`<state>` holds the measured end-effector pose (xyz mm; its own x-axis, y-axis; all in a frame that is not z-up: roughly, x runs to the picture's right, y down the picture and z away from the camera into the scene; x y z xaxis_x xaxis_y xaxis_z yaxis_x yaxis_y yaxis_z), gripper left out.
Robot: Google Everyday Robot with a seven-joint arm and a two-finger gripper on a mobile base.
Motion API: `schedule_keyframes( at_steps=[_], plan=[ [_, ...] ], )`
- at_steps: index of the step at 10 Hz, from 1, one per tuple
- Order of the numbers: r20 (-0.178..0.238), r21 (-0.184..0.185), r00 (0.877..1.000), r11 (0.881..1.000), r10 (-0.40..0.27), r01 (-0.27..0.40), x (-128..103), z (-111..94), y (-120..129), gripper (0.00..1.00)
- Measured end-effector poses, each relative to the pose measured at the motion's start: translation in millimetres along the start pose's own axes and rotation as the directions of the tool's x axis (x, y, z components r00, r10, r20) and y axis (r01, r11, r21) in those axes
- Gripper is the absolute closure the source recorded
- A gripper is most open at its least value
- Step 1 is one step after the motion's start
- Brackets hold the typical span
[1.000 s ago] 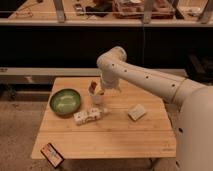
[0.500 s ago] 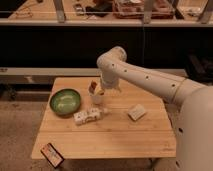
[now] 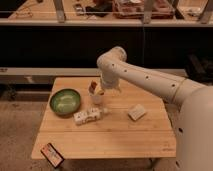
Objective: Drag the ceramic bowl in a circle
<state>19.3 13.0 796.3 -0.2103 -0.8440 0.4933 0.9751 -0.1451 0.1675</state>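
So here's what we're looking at: the ceramic bowl sits on the left side of the wooden tabletop, roughly midway between the far and near edges, flat on its base. Nothing is touching it as far as we can see.

The robot's white arm reaches in from the right and bends down over the middle of the tabletop. The claw hangs right above a small white cup, just to the right of the bowl and apart from it. We'd call the claw spread wide and not gripping anything, though we honestly can't tell if it's brushing the cup.

Near the cup, a bit closer to us, a white bottle lies on its side. Further right there's a pale squarish thing. Down at the near left corner we've got a reddish-orange flat packet with a dark edge.
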Motion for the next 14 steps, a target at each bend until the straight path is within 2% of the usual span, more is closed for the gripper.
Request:
schedule_keyframes(
  at_steps=[4,6,7,8,9,14],
  plan=[
    [-0.002,0.007,1.000,1.000,0.000,0.000,2,-1,-1,0.20],
    [-0.030,0.124,1.000,0.992,-0.003,0.007,24,-21,-49,0.20],
    [-0.047,0.194,0.999,0.981,0.005,0.005,38,-36,-80,0.20],
    [-0.057,0.241,0.998,0.970,0.031,-0.017,49,-47,-99,0.20],
    [-0.061,0.261,0.997,0.965,0.044,-0.026,54,-53,-109,0.20],
    [-0.046,0.267,0.997,0.963,0.054,-0.039,49,-52,-114,0.20]
  ],
)
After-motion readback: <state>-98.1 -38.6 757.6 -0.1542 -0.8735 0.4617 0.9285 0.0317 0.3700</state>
